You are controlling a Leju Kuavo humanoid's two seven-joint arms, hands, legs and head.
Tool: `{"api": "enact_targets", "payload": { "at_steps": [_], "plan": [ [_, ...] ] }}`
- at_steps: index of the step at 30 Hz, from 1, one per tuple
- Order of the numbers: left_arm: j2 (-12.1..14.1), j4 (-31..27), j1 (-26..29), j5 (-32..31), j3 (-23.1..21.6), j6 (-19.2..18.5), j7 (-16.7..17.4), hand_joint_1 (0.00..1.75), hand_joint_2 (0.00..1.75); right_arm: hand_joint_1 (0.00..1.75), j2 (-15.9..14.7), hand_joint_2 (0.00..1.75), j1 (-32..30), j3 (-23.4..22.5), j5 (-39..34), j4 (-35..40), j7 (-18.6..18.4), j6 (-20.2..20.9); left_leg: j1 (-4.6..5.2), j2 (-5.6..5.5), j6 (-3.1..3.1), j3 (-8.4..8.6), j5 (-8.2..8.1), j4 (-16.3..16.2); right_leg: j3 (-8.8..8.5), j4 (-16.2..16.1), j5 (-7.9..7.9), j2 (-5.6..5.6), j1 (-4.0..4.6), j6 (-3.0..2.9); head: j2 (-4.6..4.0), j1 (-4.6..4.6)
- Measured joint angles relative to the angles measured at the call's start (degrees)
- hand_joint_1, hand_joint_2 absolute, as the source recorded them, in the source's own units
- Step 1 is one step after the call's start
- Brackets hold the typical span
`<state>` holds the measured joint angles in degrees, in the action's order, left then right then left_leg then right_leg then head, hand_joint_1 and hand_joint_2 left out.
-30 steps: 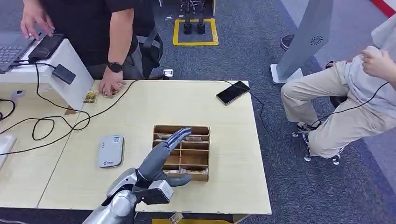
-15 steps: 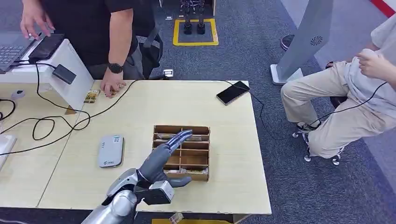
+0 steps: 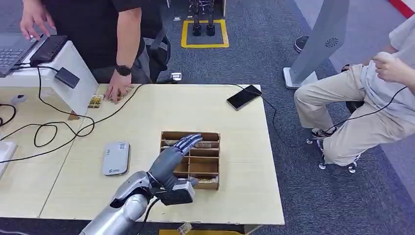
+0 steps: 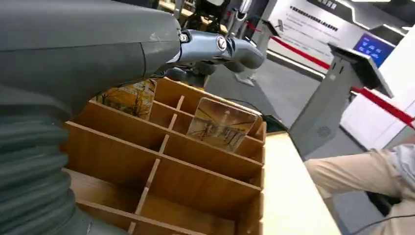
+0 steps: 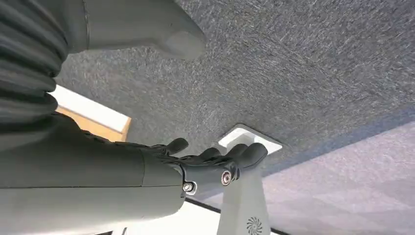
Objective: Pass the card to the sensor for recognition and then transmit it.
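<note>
A wooden divider box sits near the table's front edge, with picture cards lying in its compartments. One card leans in the far row and another card stands beside it. My left hand hovers over the box with its fingers stretched out above the far row, holding nothing. The grey-white card sensor lies flat on the table to the left of the box. My right hand hangs above the carpet, fingers loosely extended and empty.
A black phone on a cable lies at the table's far right. A person stands at the back left with a hand on the table by small cards. Black cables cross the left side. Another person sits to the right.
My left arm has shifted a little to the right and forward, keeping the hand over the box. The standing person's hand has barely moved.
</note>
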<state>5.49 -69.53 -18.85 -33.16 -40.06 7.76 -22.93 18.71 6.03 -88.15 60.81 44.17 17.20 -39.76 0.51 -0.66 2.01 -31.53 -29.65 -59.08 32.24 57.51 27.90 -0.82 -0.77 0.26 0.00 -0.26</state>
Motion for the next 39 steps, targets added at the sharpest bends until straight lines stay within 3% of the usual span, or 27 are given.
{"api": "enact_targets", "payload": {
  "at_steps": [9, 16, 28, 30, 33, 39],
  "plan": [
    [0.0, 2.3, -1.7, -3.8, -1.8, 2.6, 2.0, 0.0, 1.75, 0.0, 0.0, 1.75, -0.3, 0.0, 1.2, -0.2, 0.2, 0.0, 0.0, 0.0, 0.0, 0.0, 0.0, 0.0, 0.0, 0.0, 0.0, 0.0, 0.0, 0.0, 0.0, -0.02],
    [-0.3, 2.8, -2.0, -3.0, -2.2, 4.7, 2.0, 0.0, 1.75, 0.0, 0.0, 1.75, -0.5, 0.0, 1.6, -0.2, 0.4, 0.0, 0.0, 0.0, 0.0, 0.0, 0.0, 0.0, 0.0, 0.0, 0.0, 0.0, 0.0, 0.0, 0.0, 0.0],
    [-0.6, 2.9, -2.0, -2.9, -2.3, 5.1, 1.9, 0.0, 1.75, 0.0, 0.0, 1.75, -0.5, 0.0, 1.7, -0.3, 0.4, 0.0, 0.0, 0.0, 0.0, -0.01, 0.0, 0.0, 0.0, 0.0, 0.0, 0.0, 0.0, 0.0, 0.0, -0.02],
    [-0.7, 2.9, -1.7, -1.4, -2.2, 7.0, 0.4, 0.0, 1.75, 0.0, 0.0, 1.75, -0.5, 0.0, 1.7, -0.3, 0.4, 0.0, 0.0, 0.0, 0.0, 0.0, 0.0, 0.0, 0.0, 0.0, 0.0, 0.0, 0.0, 0.0, 0.0, -0.02],
    [-1.9, 1.6, 0.3, 5.6, -2.1, 12.8, -5.2, 0.0, 1.75, 0.0, 0.0, 1.75, -0.5, 0.0, 1.6, -0.4, 0.1, 0.0, 0.0, -0.01, 0.0, -0.02, 0.0, 0.0, -0.01, 0.0, 0.0, 0.0, 0.0, 0.0, 0.0, 0.0],
    [-3.4, -3.7, 3.9, 14.5, -0.4, 11.7, -9.1, 0.0, 1.75, 0.0, 0.0, 1.75, -0.5, 0.0, 1.2, -0.5, -0.4, 0.0, 0.01, -0.02, 0.01, -0.04, -0.01, 0.0, 0.0, 0.0, 0.01, 0.01, 0.0, 0.0, 0.0, -0.02]
  ]
}}
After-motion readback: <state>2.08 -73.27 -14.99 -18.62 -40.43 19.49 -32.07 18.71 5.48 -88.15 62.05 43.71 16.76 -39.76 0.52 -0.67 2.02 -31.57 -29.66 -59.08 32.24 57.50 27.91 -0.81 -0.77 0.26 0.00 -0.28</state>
